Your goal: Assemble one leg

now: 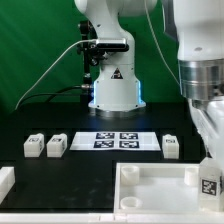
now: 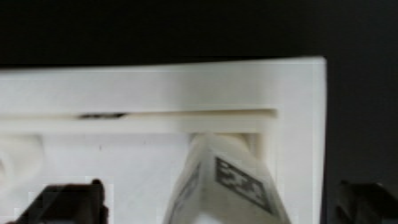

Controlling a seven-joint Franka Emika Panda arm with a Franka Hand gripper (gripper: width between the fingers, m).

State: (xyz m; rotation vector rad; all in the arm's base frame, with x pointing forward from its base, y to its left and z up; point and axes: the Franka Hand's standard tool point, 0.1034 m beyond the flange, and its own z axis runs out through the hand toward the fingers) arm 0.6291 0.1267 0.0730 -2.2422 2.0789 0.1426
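The black table (image 1: 90,170) fills the lower frame. Three legs (image 1: 33,146) (image 1: 56,146) (image 1: 171,146) flank the centred marker board (image 1: 114,140). The tray-like part (image 1: 150,192) sits lower right.

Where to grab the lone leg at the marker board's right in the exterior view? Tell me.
Likely from straight above, closing across the flanks of the leg. It sits low and blocky, apart from the marker board and the tray-like part, so both flanks look free.

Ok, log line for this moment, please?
stage: leg at tray-like part | gripper: open around leg | three loose legs on table | marker board untouched
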